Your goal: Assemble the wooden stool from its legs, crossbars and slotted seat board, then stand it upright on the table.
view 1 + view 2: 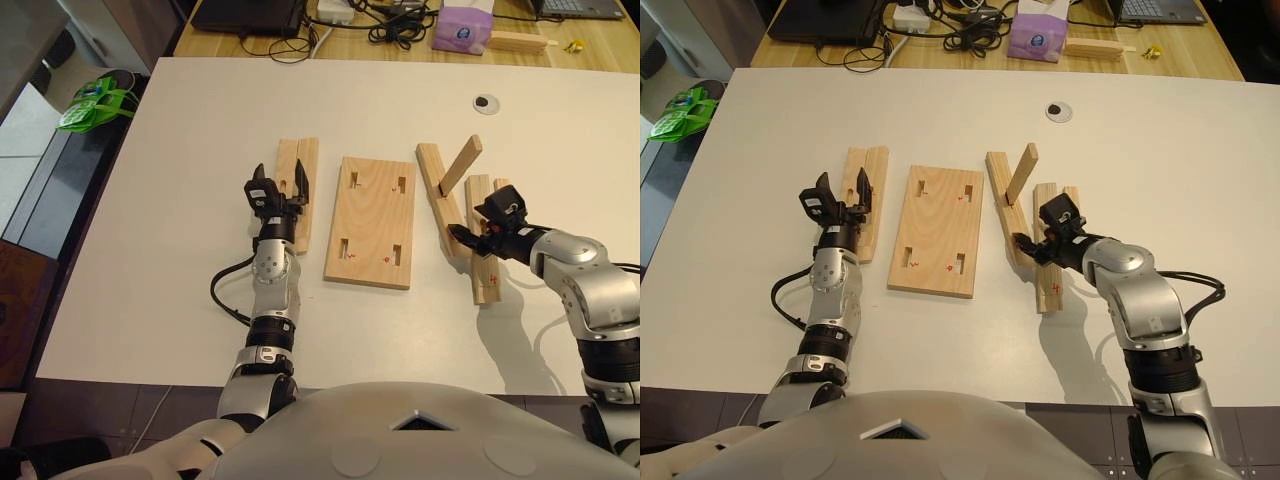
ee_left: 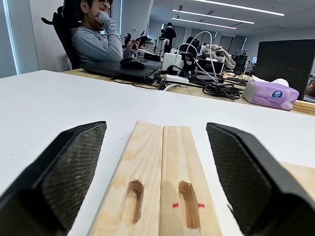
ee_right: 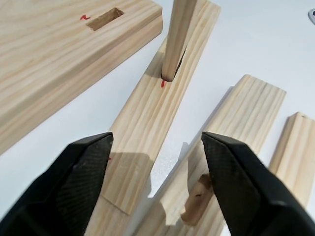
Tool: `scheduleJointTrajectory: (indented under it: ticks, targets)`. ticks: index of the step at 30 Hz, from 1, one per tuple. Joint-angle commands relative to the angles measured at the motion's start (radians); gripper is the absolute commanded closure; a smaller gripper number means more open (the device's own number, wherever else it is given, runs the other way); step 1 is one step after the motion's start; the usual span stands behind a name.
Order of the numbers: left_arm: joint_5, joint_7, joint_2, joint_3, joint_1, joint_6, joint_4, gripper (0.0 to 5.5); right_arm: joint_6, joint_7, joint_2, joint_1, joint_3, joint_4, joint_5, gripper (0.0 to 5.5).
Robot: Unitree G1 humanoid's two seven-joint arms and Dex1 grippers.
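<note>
The slotted seat board (image 1: 370, 222) lies flat mid-table. To its left lie two legs (image 1: 299, 190) side by side, slots up. My left gripper (image 1: 279, 182) is open and low over their far half, one finger (image 2: 69, 172) on each side of the pair (image 2: 162, 167). Right of the board lies a leg (image 1: 438, 190) with a crossbar (image 1: 461, 164) standing tilted in its slot. More leg pieces (image 1: 483, 250) lie beside it. My right gripper (image 1: 470, 226) is open, just above the near end of that leg (image 3: 147, 123) and the neighbouring piece (image 3: 236, 128), holding nothing.
A small black round item (image 1: 486, 101) sits at the far right of the white table (image 1: 160, 230). Behind it, a wooden desk carries cables (image 1: 395, 15), a purple tissue pack (image 1: 463, 30) and a wooden stick (image 1: 520, 42). A green object (image 1: 95, 105) lies off the table's left edge.
</note>
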Motion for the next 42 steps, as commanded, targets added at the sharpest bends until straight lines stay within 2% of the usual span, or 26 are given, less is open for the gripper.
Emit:
scheduleJointTrajectory:
  ticks: [1,8,12,20,28,33,39,42]
  targets:
    - [0.006,0.005,0.002,0.001,0.0,-0.002,0.003,1.73,0.017,0.001,0.013,-0.009,0.005,0.011,0.006,2.17]
    - [0.009,0.009,-0.003,-0.002,-0.003,-0.004,0.007,1.73,0.04,0.013,0.043,-0.05,0.043,0.016,0.013,2.17]
    - [0.009,0.015,-0.006,-0.001,0.0,-0.006,0.006,1.73,0.059,0.026,0.021,-0.056,0.077,0.037,-0.007,2.17]
    - [0.005,0.03,-0.013,0.003,-0.003,-0.018,0.02,1.73,0.058,0.071,-0.071,-0.006,0.039,0.117,-0.009,2.17]
    - [0.005,0.047,-0.015,0.01,-0.011,-0.036,0.037,1.73,0.037,0.11,-0.078,-0.042,0.041,0.176,-0.005,2.17]
    - [0.006,0.051,-0.015,0.009,-0.007,-0.04,0.04,1.73,0.039,0.104,-0.035,-0.041,0.024,0.193,0.016,3.08]
    - [0.004,0.043,-0.007,0.008,-0.014,-0.035,0.044,1.73,0.023,0.056,0.066,-0.036,-0.077,0.211,0.08,4.16]
    - [0.003,0.04,-0.004,0.009,-0.018,-0.032,0.04,1.73,0.0,0.058,0.113,-0.044,-0.127,0.253,0.124,4.48]
